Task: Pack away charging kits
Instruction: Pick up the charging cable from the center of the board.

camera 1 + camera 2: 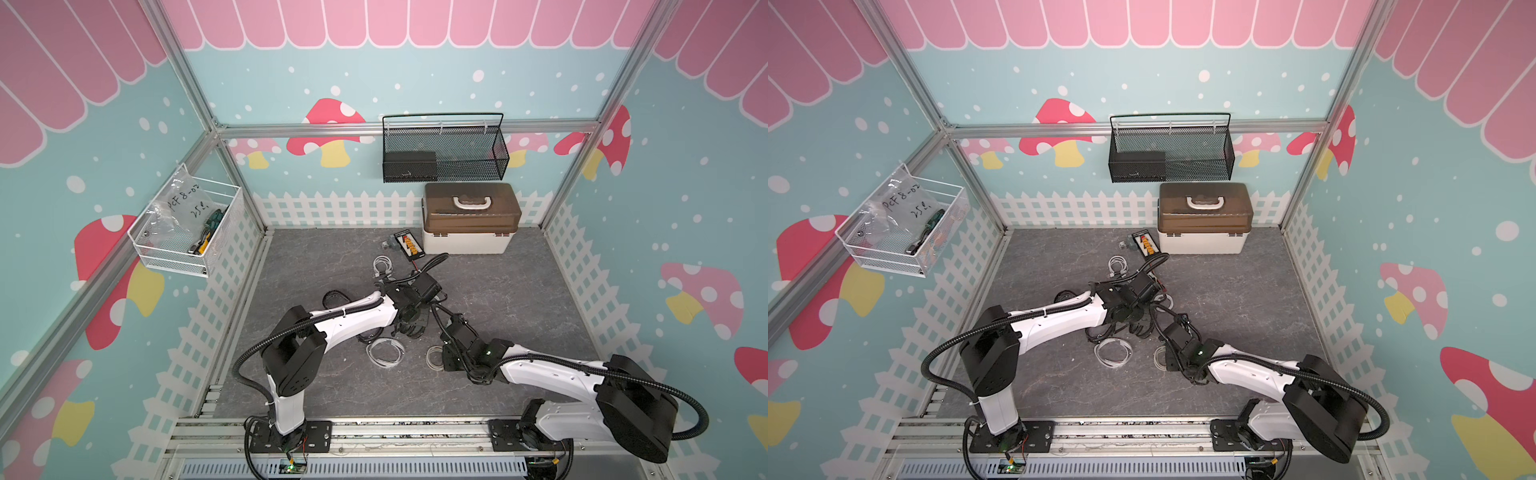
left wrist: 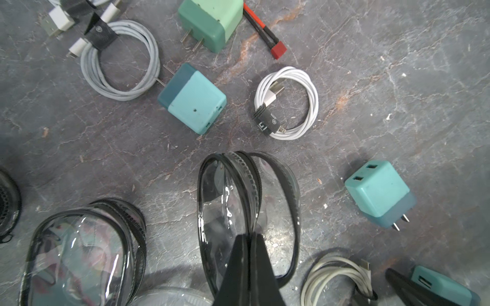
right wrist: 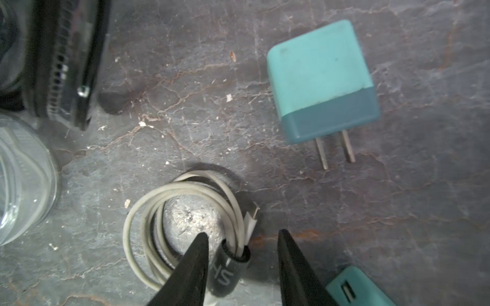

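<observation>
the left pincer (image 2: 249, 238) is clamped shut on the black zipper rim of a clear zip pouch (image 2: 233, 201). the right pincer (image 3: 242, 237) stands open, its jaws either side of the black strap on a coiled white cable (image 3: 230, 209) lying on the worktop (image 3: 397, 212). a teal plug adapter (image 3: 320, 79) lies on its side near that coil, not touching it.

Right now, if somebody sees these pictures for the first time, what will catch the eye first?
In the middle, the left gripper is shut on the rim of a clear zip pouch, while the right gripper stands open astride the black strap of a white cable coil. Teal plug adapters lie around them, and a white box with a brown lid sits at the back wall.
</observation>
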Motion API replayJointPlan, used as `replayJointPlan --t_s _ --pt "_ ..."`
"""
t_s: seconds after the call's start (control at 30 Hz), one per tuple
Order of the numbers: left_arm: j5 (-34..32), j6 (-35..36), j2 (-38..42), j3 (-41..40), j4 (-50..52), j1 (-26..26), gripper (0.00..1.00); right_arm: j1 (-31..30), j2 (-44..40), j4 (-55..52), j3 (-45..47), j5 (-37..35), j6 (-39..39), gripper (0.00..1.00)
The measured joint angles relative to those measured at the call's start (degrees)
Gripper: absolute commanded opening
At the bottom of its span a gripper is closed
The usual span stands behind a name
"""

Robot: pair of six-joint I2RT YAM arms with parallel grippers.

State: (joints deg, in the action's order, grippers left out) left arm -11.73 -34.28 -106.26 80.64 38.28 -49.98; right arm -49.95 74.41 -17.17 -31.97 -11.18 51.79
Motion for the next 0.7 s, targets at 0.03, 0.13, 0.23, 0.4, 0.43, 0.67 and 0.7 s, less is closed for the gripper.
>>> replayJointPlan --t_s 0.03,0.13,0.23,0.4,0.43,0.67,0.7 --pt "0.00 0.00 0.22 -0.04 0.02 0.09 0.00 -0.33 0.68 0.00 -0.28 0.00 0.13 0.40" --pt "0.00 -0.02 0.76 -0.07 0.00 0.24 0.00 -1.29 2.21 -0.02 -0.59 -0.31 0.66 0.36" --pt "0.02 -0.02 1.11 -0.04 -0.02 0.37 0.00 -2.16 2.45 -0.15 -0.59 -1.01 1.29 0.30" --pt "0.33 -0.02 1.16 -0.04 0.00 0.37 0.00 -2.54 2.38 -0.15 -0.57 -1.57 2.58 0.20" --pt "0.46 -0.02 1.16 -0.04 -0.02 0.37 0.00 -2.58 2.23 -0.17 -0.57 -1.64 2.75 0.19" --pt "2.86 -0.04 2.32 -1.33 -0.68 0.35 0.00 -2.58 -4.92 -1.68 -0.28 -4.46 1.99 0.11" --pt "3.23 -0.09 2.73 -1.75 -0.79 0.35 0.00 -2.49 -6.58 -1.84 -0.35 -5.05 1.51 0.11"
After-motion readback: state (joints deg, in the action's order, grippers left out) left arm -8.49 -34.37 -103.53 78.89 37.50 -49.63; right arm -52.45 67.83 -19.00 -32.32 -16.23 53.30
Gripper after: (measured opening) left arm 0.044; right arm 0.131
